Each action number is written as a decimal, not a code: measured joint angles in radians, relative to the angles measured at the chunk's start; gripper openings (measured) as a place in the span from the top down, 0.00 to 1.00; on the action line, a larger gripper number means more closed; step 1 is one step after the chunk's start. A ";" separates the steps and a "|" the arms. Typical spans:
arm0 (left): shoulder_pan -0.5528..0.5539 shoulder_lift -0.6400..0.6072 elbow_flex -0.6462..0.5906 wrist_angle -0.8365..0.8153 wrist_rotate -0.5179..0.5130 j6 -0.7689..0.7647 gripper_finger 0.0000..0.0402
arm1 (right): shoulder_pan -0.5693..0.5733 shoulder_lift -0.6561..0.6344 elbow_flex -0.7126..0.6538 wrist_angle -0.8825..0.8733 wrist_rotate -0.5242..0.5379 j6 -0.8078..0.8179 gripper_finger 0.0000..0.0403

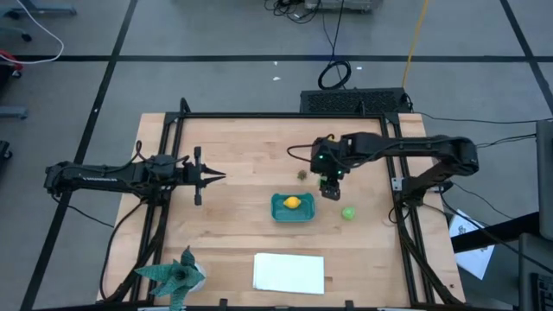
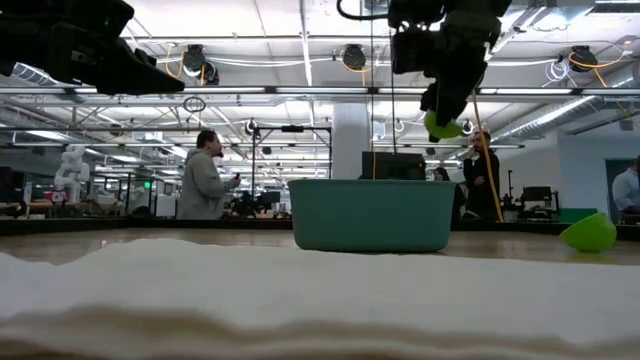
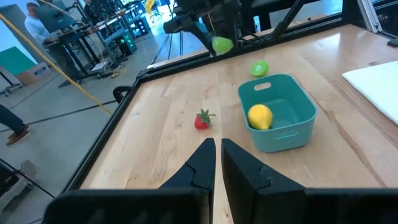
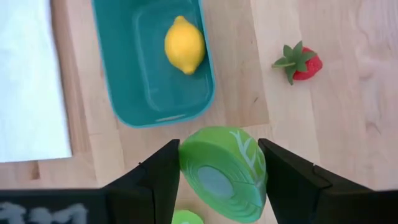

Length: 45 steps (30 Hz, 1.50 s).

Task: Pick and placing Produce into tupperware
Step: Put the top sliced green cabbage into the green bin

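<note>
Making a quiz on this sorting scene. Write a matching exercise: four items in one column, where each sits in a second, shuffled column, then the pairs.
Items:
1. lemon
2. strawberry
3. green half
4. white sheet

Places:
A. held in the right claw, above the table
B. inside the tub
C. bare wood beside the tub
D. table's near edge, in front of the tub

Pairs: 1-B, 2-C, 3-A, 4-D
</note>
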 joint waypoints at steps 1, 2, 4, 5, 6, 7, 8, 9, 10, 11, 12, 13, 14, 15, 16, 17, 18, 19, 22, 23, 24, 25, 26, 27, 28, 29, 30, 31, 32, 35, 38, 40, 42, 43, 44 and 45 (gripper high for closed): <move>0.000 0.000 0.000 0.000 0.000 0.000 0.92 | 0.000 -0.010 0.000 -0.006 0.000 0.000 0.54; 0.000 0.000 0.000 0.000 0.000 0.000 0.92 | 0.000 -0.019 0.000 -0.015 -0.001 0.004 0.54; 0.000 0.000 0.000 0.000 0.000 0.000 0.92 | 0.000 -0.038 0.000 -0.027 -0.002 0.013 0.54; 0.000 0.000 0.000 0.001 0.000 0.000 0.92 | 0.000 -0.048 0.000 -0.038 -0.002 0.017 0.54; 0.000 0.000 0.000 0.003 0.000 0.000 0.92 | 0.000 -0.056 0.000 -0.049 -0.003 0.019 0.54; 0.000 0.000 0.000 0.006 0.000 0.000 0.92 | 0.000 -0.063 0.000 -0.056 -0.004 0.022 0.54; 0.000 0.000 0.000 0.007 0.000 0.000 0.92 | 0.000 -0.068 0.003 -0.066 -0.010 0.029 0.54; 0.000 0.000 0.000 0.009 0.000 0.001 0.92 | 0.000 -0.074 0.007 -0.078 -0.020 0.037 0.54; 0.000 0.000 0.000 0.011 0.000 0.000 0.92 | 0.000 -0.077 0.014 -0.096 -0.027 0.044 0.54; 0.000 0.000 0.000 0.012 0.000 0.000 0.92 | 0.000 -0.079 0.026 -0.115 -0.028 0.045 0.54; 0.000 0.000 0.000 0.012 0.000 0.001 0.92 | 0.001 -0.079 0.038 -0.128 -0.029 0.046 0.54; 0.000 0.000 0.000 0.012 0.000 0.001 0.92 | 0.004 -0.079 0.052 -0.143 -0.029 0.051 0.54; 0.000 0.000 0.000 0.012 0.000 0.001 0.92 | 0.006 -0.078 0.065 -0.163 -0.028 0.053 0.54; 0.000 0.000 0.000 0.012 0.000 0.000 0.92 | 0.006 -0.078 0.078 -0.182 -0.029 0.053 0.54; 0.000 0.000 0.000 0.012 0.000 0.000 0.92 | 0.011 -0.078 0.091 -0.196 -0.029 0.053 0.54; 0.000 0.000 0.000 0.012 0.000 0.000 0.92 | 0.014 -0.078 0.104 -0.202 -0.029 0.054 0.54; 0.000 0.000 0.000 0.012 0.000 0.000 0.92 | 0.019 -0.078 0.116 -0.211 -0.029 0.057 0.54; 0.000 0.000 0.000 0.012 0.000 0.000 0.92 | 0.023 -0.078 0.127 -0.227 -0.029 0.057 0.54; 0.000 0.000 0.000 0.012 0.000 0.000 0.92 | 0.044 -0.078 0.165 -0.280 -0.029 0.057 0.54; 0.000 0.000 0.000 0.012 0.000 0.000 0.92 | 0.051 -0.079 0.175 -0.288 -0.030 0.057 0.54; 0.000 0.000 0.000 0.012 0.000 0.000 0.92 | 0.059 -0.079 0.181 -0.296 -0.030 0.059 0.54; 0.000 0.000 0.000 0.012 0.000 0.000 0.92 | 0.066 -0.079 0.183 -0.298 -0.030 0.062 0.54; 0.000 0.000 0.000 0.012 0.000 0.000 0.92 | 0.070 -0.078 0.184 -0.297 -0.030 0.067 0.54; 0.000 0.000 0.000 0.012 0.000 0.000 0.92 | 0.074 -0.078 0.184 -0.295 -0.030 0.069 0.54; 0.000 0.000 0.000 0.012 0.000 0.000 0.92 | 0.076 -0.078 0.184 -0.296 -0.030 0.069 0.54; 0.000 0.000 0.000 0.012 0.000 0.000 0.92 | 0.078 -0.078 0.184 -0.298 -0.030 0.069 0.54; 0.000 0.000 0.000 0.012 0.000 0.000 0.92 | 0.078 -0.078 0.184 -0.298 -0.030 0.069 0.54; 0.000 0.000 0.000 0.012 0.000 0.001 0.92 | 0.078 -0.078 0.184 -0.295 -0.030 0.069 0.54; 0.000 0.000 0.000 0.012 0.000 0.000 0.92 | 0.078 -0.078 0.184 -0.293 -0.030 0.069 0.54; 0.000 0.000 0.000 0.011 0.000 0.000 0.92 | 0.078 -0.078 0.184 -0.294 -0.030 0.068 0.54; 0.000 0.000 0.000 0.011 0.000 0.000 0.92 | 0.078 -0.078 0.184 -0.294 -0.030 0.068 0.54; 0.000 0.000 0.000 0.011 0.000 0.000 0.92 | 0.078 -0.078 0.184 -0.291 -0.030 0.068 0.54; 0.000 0.000 0.000 0.011 0.000 -0.001 0.92 | 0.078 -0.078 0.184 -0.278 -0.030 0.067 0.54; 0.000 0.000 0.000 0.011 0.000 -0.001 0.92 | 0.078 -0.078 0.184 -0.272 -0.029 0.065 0.54; 0.000 0.000 0.000 0.011 0.000 -0.001 0.92 | 0.078 -0.078 0.184 -0.265 -0.029 0.064 0.54; 0.000 0.000 0.000 0.011 0.000 -0.001 0.92 | 0.078 -0.078 0.184 -0.257 -0.029 0.064 0.54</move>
